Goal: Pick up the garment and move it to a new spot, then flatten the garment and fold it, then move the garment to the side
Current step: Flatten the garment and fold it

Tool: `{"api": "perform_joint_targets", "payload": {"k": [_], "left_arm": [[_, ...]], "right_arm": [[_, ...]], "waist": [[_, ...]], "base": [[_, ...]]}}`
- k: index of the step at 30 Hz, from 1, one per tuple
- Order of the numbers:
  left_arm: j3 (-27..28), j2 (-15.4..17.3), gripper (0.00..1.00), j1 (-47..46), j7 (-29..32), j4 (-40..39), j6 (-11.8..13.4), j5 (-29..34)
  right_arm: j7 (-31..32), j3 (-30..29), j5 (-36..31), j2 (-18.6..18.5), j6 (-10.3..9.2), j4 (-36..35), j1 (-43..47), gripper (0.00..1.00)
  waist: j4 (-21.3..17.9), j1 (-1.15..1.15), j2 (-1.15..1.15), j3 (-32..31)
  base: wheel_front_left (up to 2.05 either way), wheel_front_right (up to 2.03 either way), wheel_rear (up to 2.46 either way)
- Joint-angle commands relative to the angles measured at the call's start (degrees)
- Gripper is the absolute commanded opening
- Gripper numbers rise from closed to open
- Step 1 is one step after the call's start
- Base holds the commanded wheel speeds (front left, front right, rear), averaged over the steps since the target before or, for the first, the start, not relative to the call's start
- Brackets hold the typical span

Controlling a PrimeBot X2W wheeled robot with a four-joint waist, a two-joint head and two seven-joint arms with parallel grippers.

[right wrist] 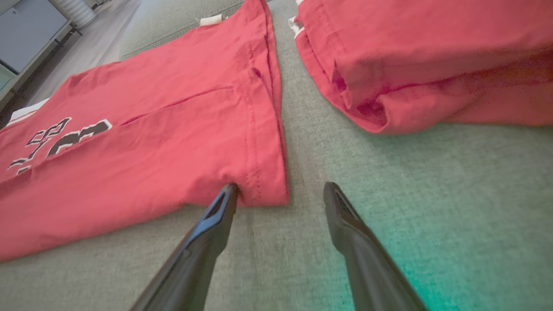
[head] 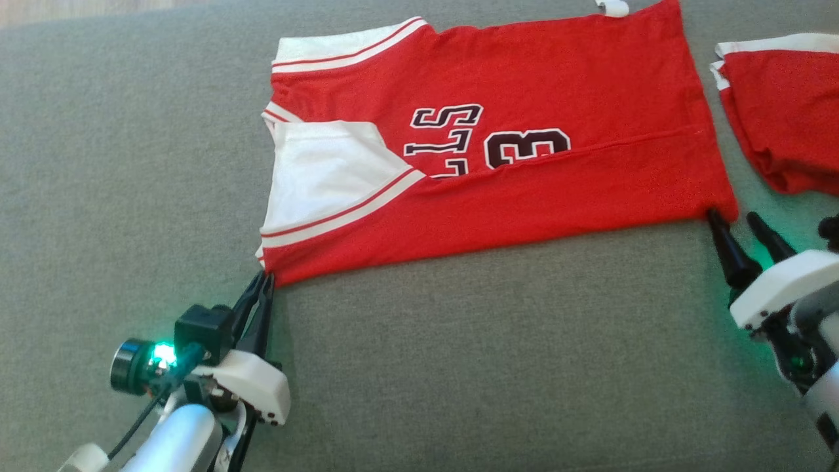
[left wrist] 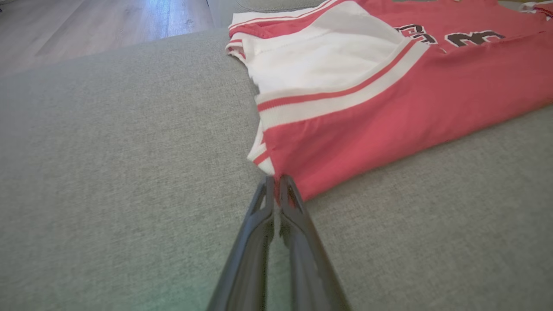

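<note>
Presently, left gripper [head: 265, 278] closed at jersey's [head: 590, 78] corner, hold uncertain. Hem corner lies between the wide right gripper's [right wrist: 281, 186] fingers: advance, then pinch.

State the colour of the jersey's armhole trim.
Jersey trim: white with red stripe; best in left wrist view.

Grey upholstered surface [head: 131, 164], kinda couch-like fabric. A red and white jersey [head: 524, 196] lies flat on it with its near edge folded over, and a folded red garment [head: 786, 111] sits near its right end.
</note>
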Motion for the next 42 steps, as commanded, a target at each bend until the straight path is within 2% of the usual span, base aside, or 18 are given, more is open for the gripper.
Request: {"api": "perform_joint_targets", "payload": {"k": [1, 5, 6, 7, 8, 9, 18, 31, 42], "left_arm": [[2.18, 2.07, 0.00, -2.66, -0.08, -2.06, 0.38, 0.74], [1.86, 2.54, 0.00, -3.72, 0.56, -2.98, 0.33, 1.19], [1.78, 2.59, 0.00, -3.93, 0.64, -3.10, 0.30, 1.26], [1.71, 2.61, 0.00, -4.12, 0.68, -3.18, 0.28, 1.31], [1.70, 2.63, 0.00, -4.28, 0.60, -3.24, 0.32, 1.37], [1.68, 2.67, 0.00, -4.39, 0.55, -3.24, 0.33, 1.40], [1.55, 3.38, 0.00, -2.64, 0.19, -3.79, 0.54, 0.72], [0.59, 6.14, 0.00, 9.83, 4.43, -13.36, 4.33, -1.99], [-1.41, 7.66, 0.00, 16.81, 7.59, -18.58, 5.65, -3.55]], "right_arm": [[0.48, -0.21, 0.84, -0.89, 0.39, 0.02, -1.44, 1.00], [1.60, 0.00, 1.39, -0.50, 0.39, 2.18, -2.30, 0.99], [1.96, 0.20, 1.61, -0.49, 0.39, 2.43, -2.39, 0.80], [2.19, 0.40, 1.74, -0.55, 0.39, 2.64, -2.41, 0.45], [2.35, 0.71, 1.85, -0.63, 0.39, 2.57, -2.38, 0.04], [2.34, 0.92, 2.12, -0.70, 0.39, 2.32, -2.31, 0.00], [1.26, 3.25, 3.90, -4.07, 0.39, -2.31, -0.21, 0.00], [0.60, 4.61, 7.39, -10.29, 0.39, -9.05, 11.03, 0.00], [0.63, 2.75, 7.15, -12.47, 0.39, -11.25, 17.50, 0.00]], "waist": [[0.44, 0.00, 0.00, 0.28], [1.23, 0.00, 0.00, 0.62], [1.38, 0.00, 0.00, 0.66], [1.53, 0.00, 0.00, 0.68], [1.65, 0.00, 0.00, 0.67], [1.72, 0.00, 0.00, 0.65], [1.22, 0.00, 0.00, -1.62], [0.66, 0.00, 0.00, -7.70], [0.84, 0.00, 0.00, -10.41]], "base": [[0.00, 0.00, 0.00], [0.00, 0.00, 0.00], [0.00, 0.00, 0.00], [0.00, 0.00, 0.00], [0.00, 0.00, 0.00], [0.00, 0.00, 0.00], [0.00, 0.00, 0.00], [0.00, 0.00, 0.00], [0.00, 0.00, 0.00]]}}
